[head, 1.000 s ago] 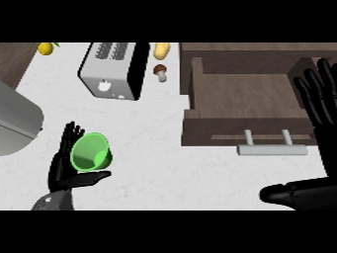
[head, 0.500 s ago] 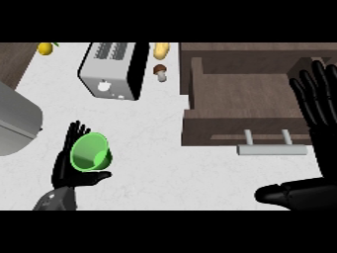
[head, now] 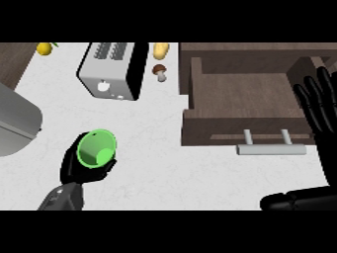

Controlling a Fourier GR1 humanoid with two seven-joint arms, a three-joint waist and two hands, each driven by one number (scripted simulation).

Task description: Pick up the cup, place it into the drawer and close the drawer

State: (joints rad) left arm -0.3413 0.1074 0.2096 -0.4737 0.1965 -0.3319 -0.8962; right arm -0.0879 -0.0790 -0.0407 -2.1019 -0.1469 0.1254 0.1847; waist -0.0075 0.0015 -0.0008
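Note:
A bright green cup (head: 97,148) sits in my left hand (head: 83,172) at the lower left of the head view, its open mouth facing up; my fingers and thumb curl round it. The wooden drawer (head: 255,96) stands pulled open at the upper right, its inside bare, with a pale bar handle (head: 270,148) on its front. My right hand (head: 331,111) is at the right edge beside the drawer, fingers straight and spread, holding nothing.
A silver toaster (head: 114,70) stands behind the cup. A brown mushroom (head: 159,72) and a yellow item (head: 160,50) lie between toaster and drawer. Another yellow item (head: 45,48) is at the far left. A big grey metal body (head: 2,118) fills the left edge.
My left hand with the cup has barely shifted. The right hand has drifted slightly down beside the drawer.

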